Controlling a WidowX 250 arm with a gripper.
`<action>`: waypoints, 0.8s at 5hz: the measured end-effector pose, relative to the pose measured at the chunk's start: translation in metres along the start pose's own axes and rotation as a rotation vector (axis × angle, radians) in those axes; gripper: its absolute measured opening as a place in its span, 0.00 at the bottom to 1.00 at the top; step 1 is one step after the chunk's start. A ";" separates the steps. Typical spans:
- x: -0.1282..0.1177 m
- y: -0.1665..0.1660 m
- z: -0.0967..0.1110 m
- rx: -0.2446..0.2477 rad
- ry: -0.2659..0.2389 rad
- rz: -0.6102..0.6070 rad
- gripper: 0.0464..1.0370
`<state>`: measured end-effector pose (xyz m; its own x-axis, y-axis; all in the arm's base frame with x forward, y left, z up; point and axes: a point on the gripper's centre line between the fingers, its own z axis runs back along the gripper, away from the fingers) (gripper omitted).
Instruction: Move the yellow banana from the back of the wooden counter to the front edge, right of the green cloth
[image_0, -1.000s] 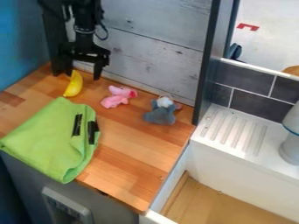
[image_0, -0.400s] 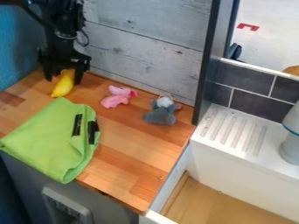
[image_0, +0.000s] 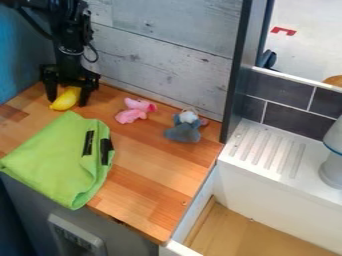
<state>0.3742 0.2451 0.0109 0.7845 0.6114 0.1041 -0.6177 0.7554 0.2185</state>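
Note:
At the upper left, my gripper (image_0: 67, 100) hangs low over the wooden counter, its two fingers apart. The yellow banana (image_0: 65, 99) lies between and partly in front of them; its upper end is hidden under the gripper. Whether a finger touches it I cannot tell. To the right sits a small pink plush toy (image_0: 133, 110), with a grey-blue plush toy (image_0: 184, 129) beyond it. A folded green cloth (image_0: 60, 157) with black strips covers the counter's left front part, just below the banana.
A grey plank wall (image_0: 167, 55) rises behind the counter (image_0: 157, 170), and a blue wall (image_0: 23, 60) stands at the left. A dark upright post (image_0: 237, 75) is at the counter's back right corner. Further right are a white ridged drainboard (image_0: 267, 150) and a white basin with a wooden bottom.
My gripper has moved left and somewhat lower. The banana has shifted left as well and turned to lie more sideways. The plush toys and the cloth have not moved.

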 end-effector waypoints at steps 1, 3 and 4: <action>-0.010 0.000 0.002 -0.007 0.007 -0.016 0.67; -0.036 0.002 0.097 -0.048 -0.162 -0.130 0.49; -0.080 -0.012 0.138 0.002 -0.204 -0.254 0.49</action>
<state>0.3270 0.1546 0.1334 0.9086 0.3432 0.2381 -0.4007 0.8771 0.2647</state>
